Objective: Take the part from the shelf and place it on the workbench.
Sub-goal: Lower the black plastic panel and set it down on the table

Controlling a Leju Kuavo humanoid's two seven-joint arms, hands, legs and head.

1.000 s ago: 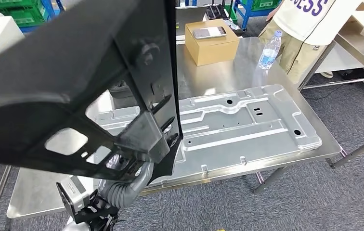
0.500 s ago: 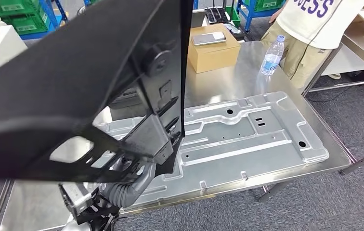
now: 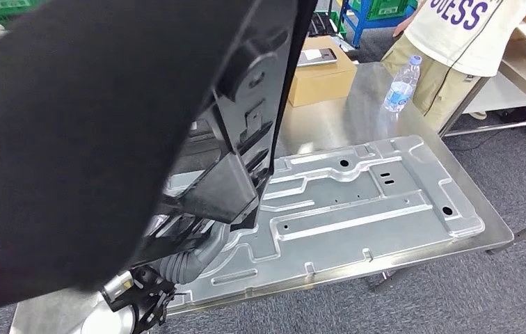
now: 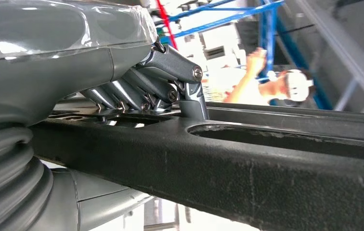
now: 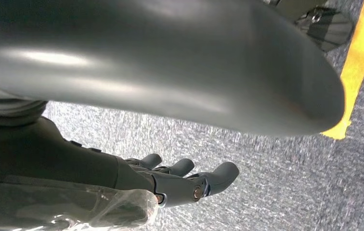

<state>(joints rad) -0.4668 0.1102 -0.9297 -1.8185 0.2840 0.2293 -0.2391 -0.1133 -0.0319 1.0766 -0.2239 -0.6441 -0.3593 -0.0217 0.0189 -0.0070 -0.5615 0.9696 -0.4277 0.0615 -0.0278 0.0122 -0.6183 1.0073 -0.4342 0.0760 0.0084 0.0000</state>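
One large black part (image 3: 93, 139) is filling the head view, with the left hand (image 4: 146, 86) gripping its lower edge from beneath. One stamped metal panel (image 3: 357, 209) is lying flat on one steel workbench (image 3: 357, 118), just beyond that hand. Further out from the hand, one cardboard box (image 3: 323, 76) is carrying one phone (image 3: 316, 57) on its top, and one water bottle (image 3: 401, 86) is standing upright beside it. One person (image 3: 455, 42) is standing at the bench's far side. The right hand (image 5: 185, 180) is hanging with fingers apart over grey carpet, where one yellow floor line (image 5: 358, 67) is running past.
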